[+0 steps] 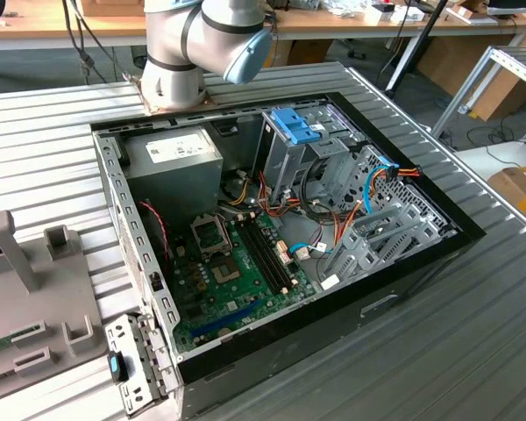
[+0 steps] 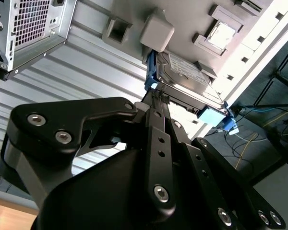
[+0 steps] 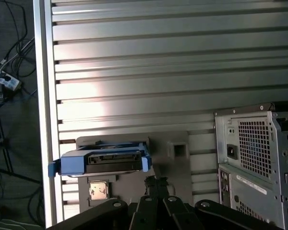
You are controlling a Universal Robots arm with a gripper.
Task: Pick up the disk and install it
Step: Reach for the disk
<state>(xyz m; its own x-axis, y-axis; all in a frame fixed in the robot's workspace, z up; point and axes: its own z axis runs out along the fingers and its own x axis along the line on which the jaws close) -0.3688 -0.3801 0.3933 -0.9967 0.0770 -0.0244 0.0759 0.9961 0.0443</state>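
Gripper (image 2: 157, 96) fingers are pressed together with nothing between them. The tip sits just beside the disk (image 2: 187, 79), next to one blue rail; contact cannot be told. The first wrist view agrees: the gripper (image 3: 156, 181) is close beside the disk (image 3: 110, 161), not around it.

Table (image 1: 473, 351): ribbed metal and the largest surface, carrying everything else.

Case (image 1: 403, 289): open and lying on its side at the middle of the exterior view. Both wrist views catch its vented rear panel.

Arm (image 1: 202, 44): the base stands at 11 o'clock from the case.

Fixture (image 1: 35, 307): a grey moulded block at 8 o'clock from the case, on the exterior view's left. The disk rests on it, as both wrist views show, with blue rails along its two long sides and its connector edge facing the first wrist camera.

Inside the case:
- Power supply (image 1: 171, 158) at 11 o'clock.
- Motherboard (image 1: 228, 263) at 7 o'clock.
- Blue latch plate (image 1: 295, 125) at 1 o'clock.

Chip (image 3: 98, 190): small and square, in a fixture pocket just beside the disk.
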